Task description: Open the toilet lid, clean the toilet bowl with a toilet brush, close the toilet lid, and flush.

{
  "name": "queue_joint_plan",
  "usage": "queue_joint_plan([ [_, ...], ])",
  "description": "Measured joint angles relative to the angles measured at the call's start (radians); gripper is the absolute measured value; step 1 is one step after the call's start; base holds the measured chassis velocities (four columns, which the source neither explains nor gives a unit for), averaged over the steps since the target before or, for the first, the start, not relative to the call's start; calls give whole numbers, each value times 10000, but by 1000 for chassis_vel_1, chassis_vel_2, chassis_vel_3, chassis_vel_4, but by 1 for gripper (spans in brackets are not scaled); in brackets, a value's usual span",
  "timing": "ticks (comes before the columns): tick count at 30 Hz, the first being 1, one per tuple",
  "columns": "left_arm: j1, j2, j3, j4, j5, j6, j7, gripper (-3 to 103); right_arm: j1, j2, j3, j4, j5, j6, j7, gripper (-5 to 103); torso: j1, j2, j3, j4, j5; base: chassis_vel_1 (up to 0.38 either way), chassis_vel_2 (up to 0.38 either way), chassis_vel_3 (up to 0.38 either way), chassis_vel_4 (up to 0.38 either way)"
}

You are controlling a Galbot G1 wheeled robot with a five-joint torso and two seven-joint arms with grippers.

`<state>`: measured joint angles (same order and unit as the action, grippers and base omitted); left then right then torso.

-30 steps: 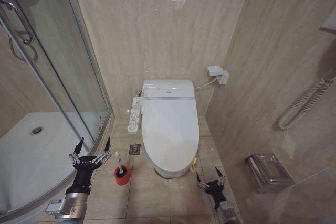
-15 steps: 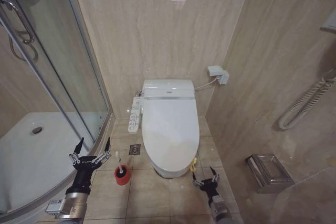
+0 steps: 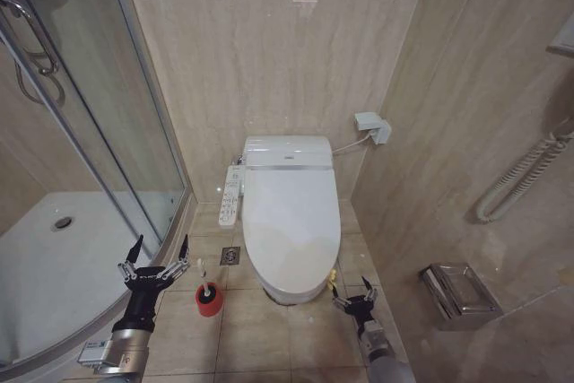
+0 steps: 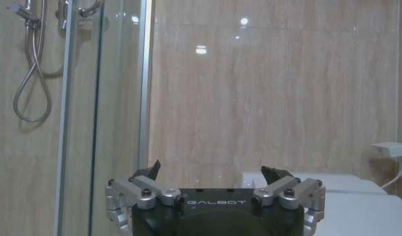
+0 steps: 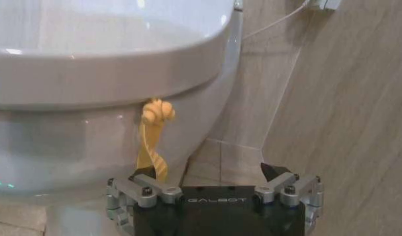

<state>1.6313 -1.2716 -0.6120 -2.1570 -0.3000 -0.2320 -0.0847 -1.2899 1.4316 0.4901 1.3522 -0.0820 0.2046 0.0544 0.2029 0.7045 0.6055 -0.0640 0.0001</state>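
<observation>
My left gripper [image 3: 152,254] is a black block with silver metal linkages, round screws at the joints and thin black fingertips [image 4: 152,170]; white "GALBOT" lettering runs across its face. Behind it sit a black wrist and a silver-grey forearm with a small boxy fitting. My right gripper [image 3: 356,293] has the same black body, silver links, screws and lettering, on a grey arm.

I see the lid [image 3: 291,221] as glossy white plastic, smooth, catching the light; the bowl [image 5: 70,147] below it looks like glazed ceramic, just as shiny. The yellow tie [image 5: 152,140] looks like twisted rubbery plastic. My grippers [image 3: 154,253] [image 3: 355,295] show matt black bodies with bare metal links. The walls [image 3: 269,51] are polished beige stone tile, and the shower door [image 4: 102,98] is clear glass in a metal frame.
</observation>
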Motion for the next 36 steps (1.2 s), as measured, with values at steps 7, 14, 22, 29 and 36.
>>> queue_joint_plan([
  [7,0,0,0,0,0,0,0,100,342,185,44,-524,-159,182,1,100,0,0,0,-1,-2,0,0,0,0],
  [14,0,1,0,0,0,0,0,100,599,319,129,-828,-348,309,24,103,0,0,0,0,-1,0,0,0,0],
  [22,0,0,0,0,0,0,0,100,639,292,174,-923,-377,389,19,79,0,0,0,0,-1,0,0,0,0],
  [29,0,0,0,0,0,0,0,100,628,315,181,-923,-385,418,17,51,0,0,-1,0,-1,0,0,0,0],
  [36,0,0,0,0,0,0,1,100,550,323,213,-921,-389,481,12,24,0,0,-1,0,-1,0,0,0,0],
])
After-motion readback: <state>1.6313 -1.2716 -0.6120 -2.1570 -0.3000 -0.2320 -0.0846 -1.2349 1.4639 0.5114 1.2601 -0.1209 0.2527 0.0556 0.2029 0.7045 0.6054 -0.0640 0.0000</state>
